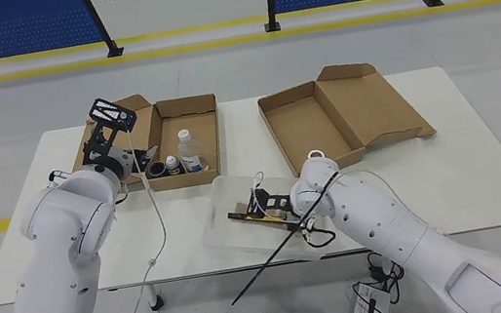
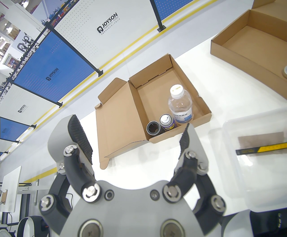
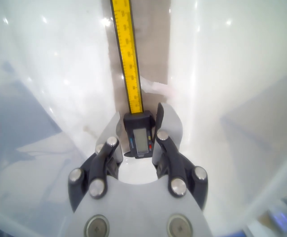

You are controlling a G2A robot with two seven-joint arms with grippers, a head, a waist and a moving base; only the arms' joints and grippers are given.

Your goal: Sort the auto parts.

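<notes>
Tabletop (image 1: 472, 181), white, carries two open cardboard boxes. The large box (image 1: 311, 132) lies toward the right arm's side. The smaller box (image 1: 187, 117) lies toward the left arm's side. A clear tray (image 1: 225, 215) sits near the front edge between them.

The left gripper (image 2: 131, 123) hangs just in front of the smaller box, its fingers spread wide and holding nothing. The right gripper (image 3: 139, 114) is down inside the tray, fingers closing around the black display head of the caliper (image 3: 130, 56). The caliper's yellow scale runs along the tray floor over a brownish sheet (image 3: 157, 44).

Against the smaller box's near wall stand a clear water bottle (image 2: 180, 105), a spray can (image 2: 167, 121) just beside it, and a black cylinder (image 2: 153, 128) touching the can.
</notes>
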